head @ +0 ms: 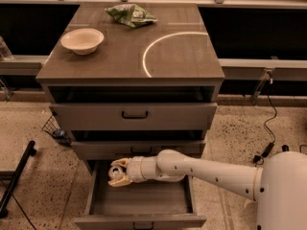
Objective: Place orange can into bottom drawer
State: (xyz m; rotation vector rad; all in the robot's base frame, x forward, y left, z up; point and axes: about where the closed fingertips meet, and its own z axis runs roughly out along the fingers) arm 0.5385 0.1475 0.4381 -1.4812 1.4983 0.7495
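At the left of the grey wood-grain cabinet top [182,56] sits a pale round bowl [82,40], with a crumpled green snack bag [130,14] behind it to the right; neither belongs to the job. Below them, two shallow drawers [96,116] with black handles are pushed nearly shut, while the bottom drawer [144,202] stands pulled out, showing a flat, plain grey floor.

Over the left rear part of that drawer, the gripper [114,172] pinches the orange can [115,171]. Its cream fingers [122,163] press against opposite sides of the can, whose silver top is turned toward the camera. Whether the can touches the drawer floor cannot be told.

The can is judged light and thin-walled: stiff enough for a moderate squeeze, likely to dent under a hard one, and smooth enough to slip. A hold across the middle of its round body, as here, looks the soundest. Set on its side it would probably roll, so it is best stood on its flat base.

To the right, the smooth white arm [211,171] reaches in from the robot's rounded body [283,190], and dark cables [266,148] trail over the speckled ground.
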